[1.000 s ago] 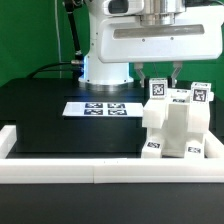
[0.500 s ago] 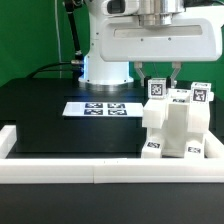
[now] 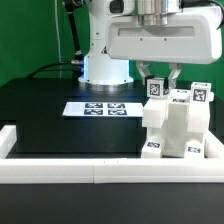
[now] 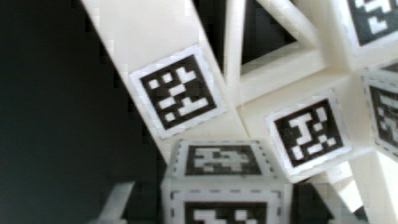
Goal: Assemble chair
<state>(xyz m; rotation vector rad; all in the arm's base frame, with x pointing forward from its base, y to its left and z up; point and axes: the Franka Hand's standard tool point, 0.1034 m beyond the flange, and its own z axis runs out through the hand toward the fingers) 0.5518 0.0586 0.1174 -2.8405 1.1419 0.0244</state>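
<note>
Black counter (image 3: 40,115) fills most of the exterior view, w/ a low white rail (image 3: 60,168) along its 6 o'clock edge and up both sides. Marker board (image 3: 98,108) lies flat near centre, towards 12 from the rail.

Chair (image 3: 178,128), partly built, stands approx at 4 o'clock in that view, its base just behind the rail: blocky white body, tagged posts sticking up on top. One tagged post (image 3: 157,88) sits at the chair's 10 o'clock corner.

Claw (image 3: 159,76) hangs right over that post, fingers clenched on it, one each side. Wrist view is all close-up white bars and tags, too cramped to confirm contact.

Risks, as I judge them:
- Post not fully seated; if arm lifts before letting go, it pulls back out.
- Any sideways push or twist while clenched could tip or slide the whole chair, since nothing visible braces it except the rail.
- Post jamming crooked in its hole if pressed off-axis.
</note>
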